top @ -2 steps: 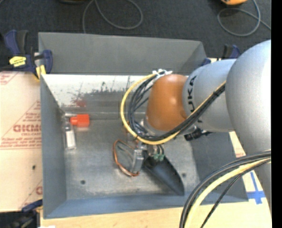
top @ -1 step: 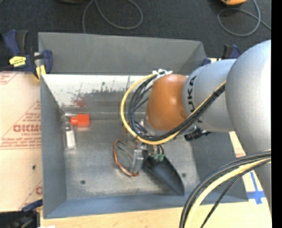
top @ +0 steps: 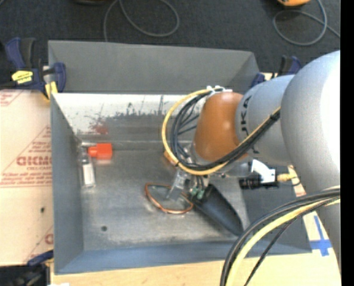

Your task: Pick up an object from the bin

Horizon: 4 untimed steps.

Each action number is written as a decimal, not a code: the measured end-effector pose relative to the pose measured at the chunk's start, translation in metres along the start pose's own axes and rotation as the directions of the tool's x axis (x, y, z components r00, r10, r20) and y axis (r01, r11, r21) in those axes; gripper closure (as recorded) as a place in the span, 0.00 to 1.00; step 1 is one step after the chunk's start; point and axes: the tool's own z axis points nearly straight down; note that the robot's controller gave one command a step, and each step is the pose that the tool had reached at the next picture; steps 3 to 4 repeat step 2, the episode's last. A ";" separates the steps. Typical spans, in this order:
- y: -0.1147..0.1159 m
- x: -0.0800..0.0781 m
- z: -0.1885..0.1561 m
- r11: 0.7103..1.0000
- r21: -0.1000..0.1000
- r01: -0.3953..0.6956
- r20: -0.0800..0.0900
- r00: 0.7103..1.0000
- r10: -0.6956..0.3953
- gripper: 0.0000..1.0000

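Brown wire loop [top: 165, 202], thin and curled, lies flat on the floor of the grey bin [top: 70, 159], a little right of centre and towards the near wall. From the camera view, the gripper [top: 186, 186] is down low in the bin, right over the loop's right-hand end and seemingly touching it. Is the claw spread or pinched? It cannot be told from up here, as the wrist's orange cover [top: 216, 127] and a bundle of yellow and black cables [top: 171, 130] crowd the spot. Just beside the gripper, on its right, a black wedge-shaped thing [top: 220, 214] rests against the bin's floor. Well apart, over at the left, an orange block [top: 101, 152] sits near the far wall, with a small clear bottle [top: 87, 171] just beside it.
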 end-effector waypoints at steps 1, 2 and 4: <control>0.000 0.000 0.000 1.000 0.000 0.000 0.000 1.000 0.000 1.00; 0.002 -0.008 -0.144 1.000 -0.002 0.013 0.005 1.000 -0.013 1.00; 0.002 -0.008 -0.144 1.000 -0.002 0.013 0.005 1.000 -0.013 1.00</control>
